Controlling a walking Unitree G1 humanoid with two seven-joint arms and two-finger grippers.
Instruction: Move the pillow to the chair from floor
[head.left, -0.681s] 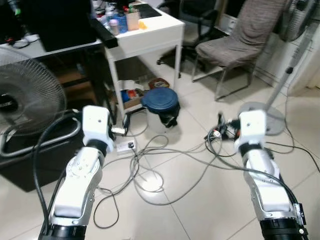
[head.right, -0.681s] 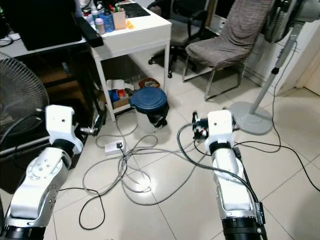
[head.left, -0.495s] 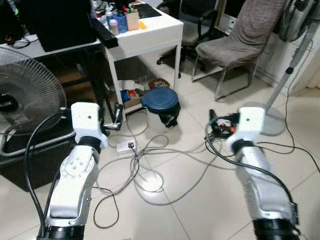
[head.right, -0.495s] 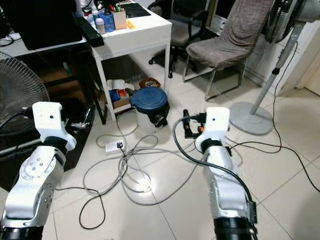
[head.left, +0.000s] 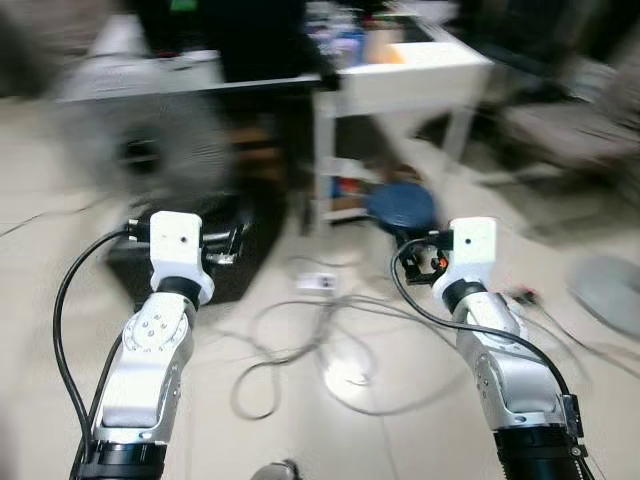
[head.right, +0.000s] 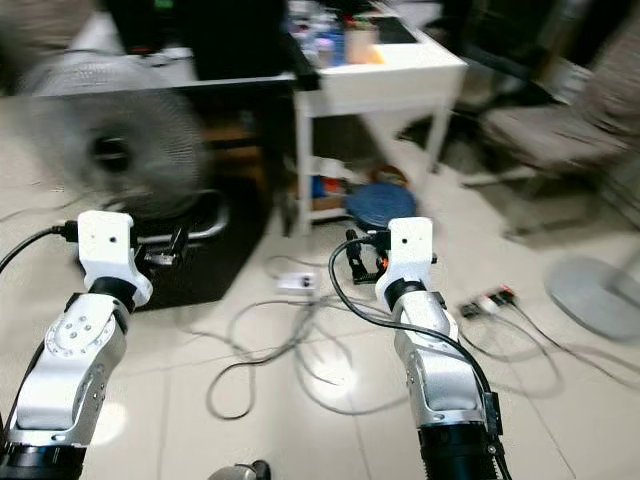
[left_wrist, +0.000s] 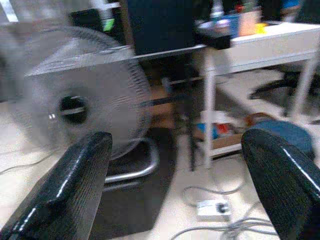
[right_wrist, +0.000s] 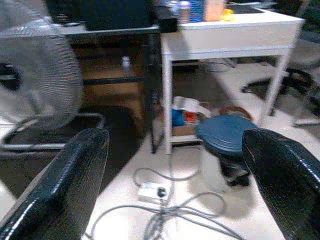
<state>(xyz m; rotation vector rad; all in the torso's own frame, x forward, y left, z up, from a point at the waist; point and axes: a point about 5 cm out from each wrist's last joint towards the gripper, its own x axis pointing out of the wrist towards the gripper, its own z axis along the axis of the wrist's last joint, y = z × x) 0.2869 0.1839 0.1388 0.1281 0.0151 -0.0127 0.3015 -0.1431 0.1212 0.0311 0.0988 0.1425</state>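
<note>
The head views are blurred by motion. A grey padded chair (head.right: 545, 135) stands at the far right, beyond the white table. My left gripper (head.right: 165, 250) is held out in front at the left, above the tiled floor, and in the left wrist view its fingers (left_wrist: 65, 190) stand wide apart with nothing between them. My right gripper (head.right: 360, 262) is held out at the centre right, near the blue bin. It is open too, its fingers (right_wrist: 62, 185) spread and holding nothing.
A standing fan (head.right: 110, 150) is close at the left by a black desk. A white table (head.right: 390, 85) stands behind a blue-lidded bin (head.right: 380, 205). Tangled cables (head.right: 290, 340) and a power strip (head.right: 298, 283) lie on the floor. A second fan's base (head.right: 595, 295) sits at the right.
The whole picture has shifted: the camera has swung to the left and blurred, so the chair now sits at the right edge. Both arms stay raised in front.
</note>
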